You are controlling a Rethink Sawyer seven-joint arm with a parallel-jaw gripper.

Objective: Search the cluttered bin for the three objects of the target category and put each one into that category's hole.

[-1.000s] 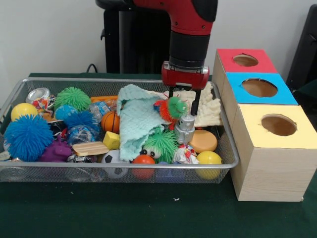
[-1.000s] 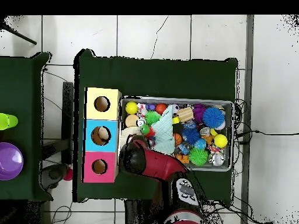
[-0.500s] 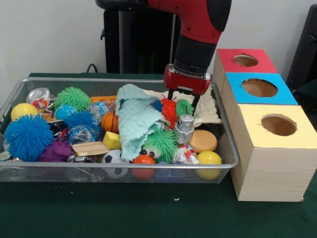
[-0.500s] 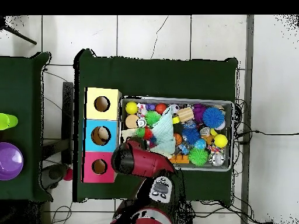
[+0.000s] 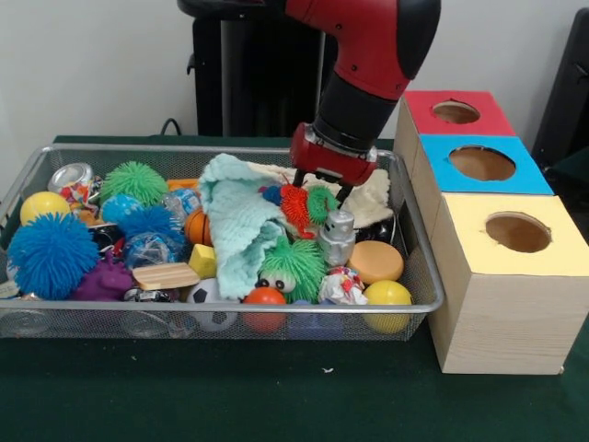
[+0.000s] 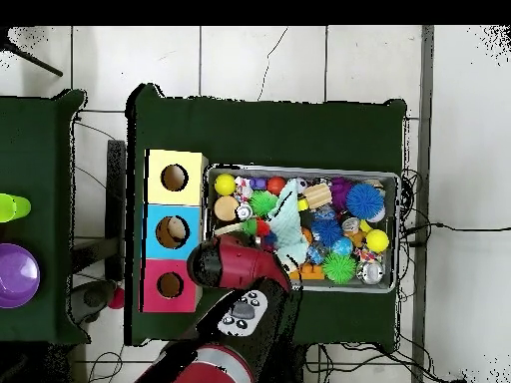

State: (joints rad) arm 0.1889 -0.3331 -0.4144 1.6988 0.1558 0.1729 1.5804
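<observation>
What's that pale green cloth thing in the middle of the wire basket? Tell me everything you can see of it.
The pale green knitted cloth looks soft and nubbly, like a small blanket. It lies crumpled and draped over the toys in the middle of the wire mesh basket, bunched high at its far end and trailing toward the near rim. A red and green spiky toy presses against its right edge, and a green fuzzy ball with eyes sits at its lower end.

One wire mesh bin [image 5: 419,276] holds the clutter. Beside it stand three wooden boxes with round holes: one red-topped [image 5: 457,112], one blue-topped [image 5: 482,164], one yellow-topped [image 5: 518,232]. Smooth yellow balls number two. There are two green spiky balls [image 5: 135,180], [image 5: 296,262], one large blue spiky ball [image 5: 51,255], one small basketball [image 5: 196,226], one soccer ball [image 5: 207,293], one mint knitted cloth [image 5: 237,221], one crushed can [image 5: 72,179].
</observation>
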